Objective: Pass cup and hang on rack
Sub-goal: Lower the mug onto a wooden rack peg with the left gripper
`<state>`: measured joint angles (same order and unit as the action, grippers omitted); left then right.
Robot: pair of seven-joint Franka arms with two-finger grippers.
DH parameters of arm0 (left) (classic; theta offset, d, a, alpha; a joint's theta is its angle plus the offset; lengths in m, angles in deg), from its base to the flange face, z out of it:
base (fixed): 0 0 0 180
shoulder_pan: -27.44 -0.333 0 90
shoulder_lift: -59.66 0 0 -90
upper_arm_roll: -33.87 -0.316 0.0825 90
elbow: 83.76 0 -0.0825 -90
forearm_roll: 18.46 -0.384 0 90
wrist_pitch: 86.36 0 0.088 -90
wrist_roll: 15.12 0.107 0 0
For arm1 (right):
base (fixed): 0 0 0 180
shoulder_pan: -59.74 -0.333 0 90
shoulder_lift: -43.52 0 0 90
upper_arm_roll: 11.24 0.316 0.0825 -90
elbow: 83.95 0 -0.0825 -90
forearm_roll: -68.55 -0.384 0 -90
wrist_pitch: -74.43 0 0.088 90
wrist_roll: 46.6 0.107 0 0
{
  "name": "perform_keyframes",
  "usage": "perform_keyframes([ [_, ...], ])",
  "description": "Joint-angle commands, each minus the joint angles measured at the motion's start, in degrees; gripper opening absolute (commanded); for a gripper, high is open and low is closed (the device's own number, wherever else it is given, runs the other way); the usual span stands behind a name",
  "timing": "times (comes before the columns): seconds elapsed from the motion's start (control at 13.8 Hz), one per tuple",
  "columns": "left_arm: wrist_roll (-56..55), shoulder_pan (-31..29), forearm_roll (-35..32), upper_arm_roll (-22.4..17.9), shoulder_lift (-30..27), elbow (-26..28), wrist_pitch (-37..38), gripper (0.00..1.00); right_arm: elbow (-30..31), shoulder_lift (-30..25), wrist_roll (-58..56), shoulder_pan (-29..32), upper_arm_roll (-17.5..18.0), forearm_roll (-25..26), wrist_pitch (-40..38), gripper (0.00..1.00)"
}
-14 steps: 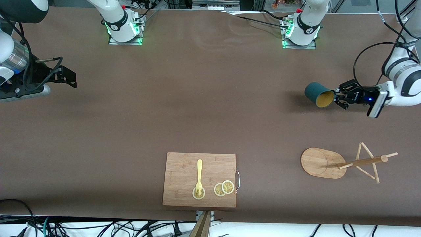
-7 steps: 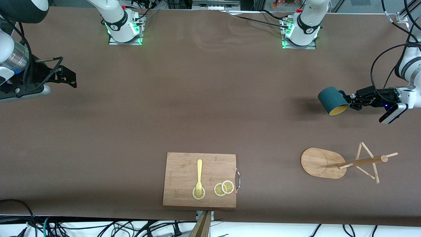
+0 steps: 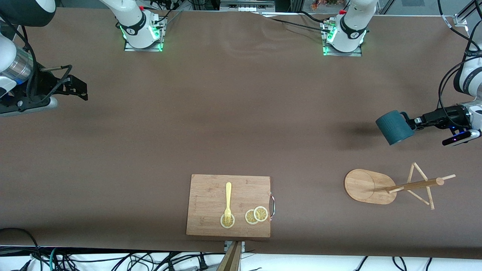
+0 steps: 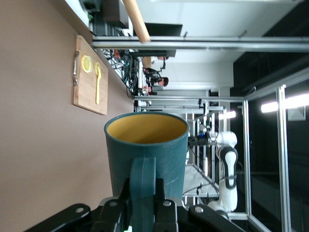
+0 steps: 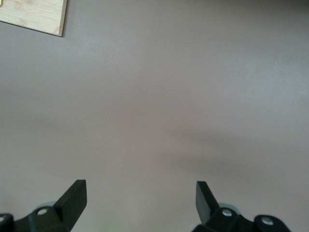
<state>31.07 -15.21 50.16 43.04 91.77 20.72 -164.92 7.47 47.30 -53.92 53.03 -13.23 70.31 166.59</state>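
Note:
The dark teal cup [image 3: 394, 128] hangs in the air over bare table at the left arm's end, tipped on its side. My left gripper [image 3: 412, 123] is shut on its handle. In the left wrist view the cup [image 4: 146, 145] shows its mustard-yellow inside, and the handle [image 4: 143, 186] sits pinched between the fingers of the left gripper [image 4: 143, 205]. The bamboo rack [image 3: 410, 185] stands on its oval base [image 3: 361, 184], apart from the cup. My right gripper [image 3: 83, 89] waits open at the right arm's end with nothing in it, and the right wrist view shows this right gripper [image 5: 140, 193] over bare table.
A wooden cutting board [image 3: 211, 192] lies near the table's front edge, carrying a yellow fork [image 3: 228, 199] and lemon slices [image 3: 257, 215]. The board [image 4: 89, 77] also shows in the left wrist view, and its corner [image 5: 34, 14] in the right wrist view.
My left gripper has carried the cup toward the left arm's end of the table and toward the rack, turning it so its yellow inside no longer faces the front camera. The right arm has not moved.

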Motion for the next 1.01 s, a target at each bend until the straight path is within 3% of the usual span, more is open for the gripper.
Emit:
perform_keyframes([
  [0.0,-6.96,-0.42,1.60,0.76,2.17,-4.19,-2.04,0.00,-0.98,0.27,-0.85,0.91,0.85,0.34,-0.40,1.00],
  [0.22,-15.48,0.02,2.91,0.85,2.35,-7.36,-3.00,0.00,-0.90,0.27,-0.85,0.91,0.85,0.34,-0.40,1.00],
  [0.94,-16.57,2.40,7.05,0.85,11.30,-17.11,-6.96,0.00,-0.98,0.27,-0.85,0.91,0.85,0.34,-0.40,1.00],
])
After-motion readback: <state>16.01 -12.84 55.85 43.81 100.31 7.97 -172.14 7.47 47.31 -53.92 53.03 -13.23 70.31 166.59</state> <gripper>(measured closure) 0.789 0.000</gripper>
